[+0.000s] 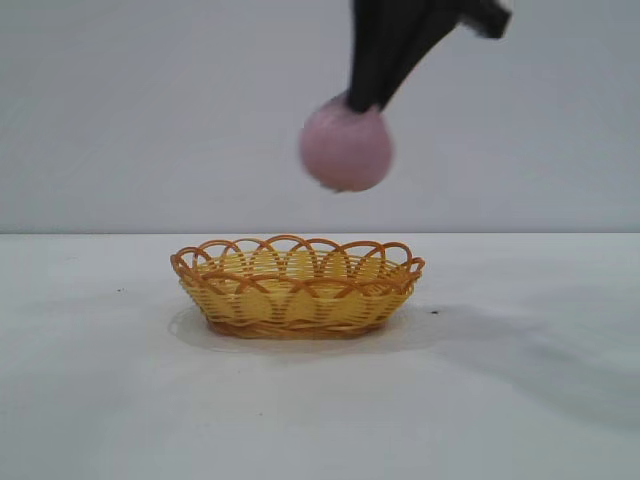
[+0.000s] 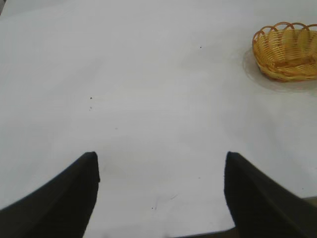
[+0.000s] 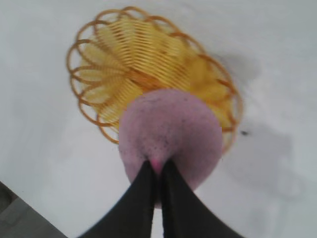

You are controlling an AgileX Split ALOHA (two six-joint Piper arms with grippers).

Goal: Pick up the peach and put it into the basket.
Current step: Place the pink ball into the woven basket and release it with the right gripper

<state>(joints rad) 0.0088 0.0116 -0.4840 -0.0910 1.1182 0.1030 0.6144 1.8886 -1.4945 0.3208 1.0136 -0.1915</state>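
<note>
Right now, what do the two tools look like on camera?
Both are plain matte black with no markings or cables showing. The left tool has two broad fingers tapering to blunt tips. The right tool has narrow fingers narrowing to slim points, widening toward its dark body.

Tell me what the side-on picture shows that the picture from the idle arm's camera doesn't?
Only the exterior view shows the peach hanging in the right gripper, above the basket just right of its middle. Only the left wrist view shows the left gripper, open over bare table, off to one side of the basket. Both show the yellow wicker basket with nothing in it.
</note>
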